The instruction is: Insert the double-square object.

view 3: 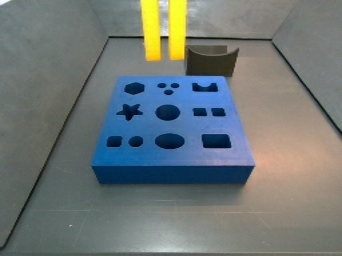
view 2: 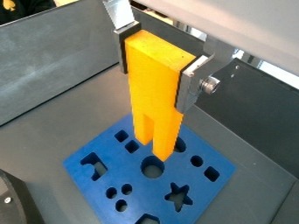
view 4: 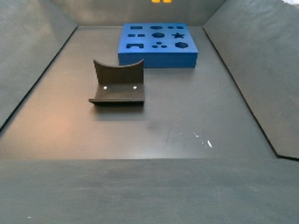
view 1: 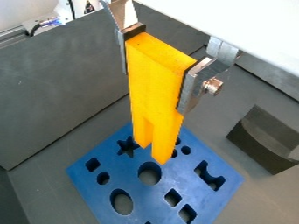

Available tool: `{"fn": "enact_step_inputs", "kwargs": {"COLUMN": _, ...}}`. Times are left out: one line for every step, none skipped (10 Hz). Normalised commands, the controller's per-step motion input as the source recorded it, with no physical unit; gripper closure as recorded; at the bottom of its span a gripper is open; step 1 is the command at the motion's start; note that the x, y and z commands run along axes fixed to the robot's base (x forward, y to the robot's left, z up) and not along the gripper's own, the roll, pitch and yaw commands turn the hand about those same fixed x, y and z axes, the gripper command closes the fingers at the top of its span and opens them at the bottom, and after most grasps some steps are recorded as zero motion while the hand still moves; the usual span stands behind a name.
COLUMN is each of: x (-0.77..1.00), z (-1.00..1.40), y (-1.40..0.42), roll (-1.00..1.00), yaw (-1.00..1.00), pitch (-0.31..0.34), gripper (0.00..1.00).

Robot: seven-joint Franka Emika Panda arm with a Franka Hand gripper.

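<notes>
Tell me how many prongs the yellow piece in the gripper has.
2. The double-square object, held by the gripper above the blue block, shows both in a side view: one prong beside the other prong, hanging down.

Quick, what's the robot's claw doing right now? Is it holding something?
Gripper: shut on the double-square object, holding it upright above the blue block, prongs pointing down.
</notes>
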Motion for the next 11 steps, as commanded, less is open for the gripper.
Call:
{"fn": "enact_step_inputs", "kwargs": {"x": 0.24, "z": -0.21, "y": 0.0, "roll": 0.0, "yaw": -0.05, "pitch": 0.0, "gripper": 1.0}}
{"fn": "enact_step_inputs", "kwargs": {"x": 0.56, "z": -0.55, "y": 0.0, "roll": 0.0, "yaw": -0.07, "pitch": 0.0, "gripper": 1.0}}
{"fn": "enact_step_inputs", "kwargs": {"x": 0.87, "z": -0.67, "y": 0.0, "roll": 0.0, "yaw": -0.03, "pitch": -0.004, "gripper": 1.0}}
{"fn": "enact_step_inputs", "kwargs": {"x": 1.0, "z": -0.63, "y": 0.0, "roll": 0.0, "yaw": 0.0, "pitch": 0.0, "gripper": 1.0}}
{"fn": "enact_step_inputs", "kwargs": {"x": 1.0, "z": -0.58, "y": 0.0, "roll": 0.02, "yaw": 0.0, "pitch": 0.0, "gripper": 1.0}}
{"fn": "enact_step_inputs", "kwargs": {"x": 1.0, "z": -0.54, "y": 0.0, "roll": 0.01, "yaw": 0.0, "pitch": 0.0, "gripper": 1.0}}
{"fn": "enact_step_inputs", "kwargs": {"x": 1.0, "z": -0.51, "y": 0.0, "roll": 0.02, "yaw": 0.0, "pitch": 0.0, "gripper": 1.0}}
{"fn": "enact_step_inputs", "kwargs": {"x": 1.0, "z": -0.4, "y": 0.0, "roll": 0.04, "yaw": 0.0, "pitch": 0.041, "gripper": 1.0}}
{"fn": "enact_step_inputs", "kwargs": {"x": 1.0, "z": -0.24, "y": -0.03, "roll": 0.1, "yaw": 0.0, "pitch": 0.066, "gripper": 1.0}}
{"fn": "enact_step_inputs", "kwargs": {"x": 1.0, "z": -0.04, "y": -0.06, "roll": 0.18, "yaw": 0.0, "pitch": 0.094, "gripper": 1.0}}
{"fn": "enact_step_inputs", "kwargs": {"x": 0.97, "z": 0.14, "y": -0.07, "roll": 0.34, "yaw": 0.0, "pitch": 0.16, "gripper": 1.0}}
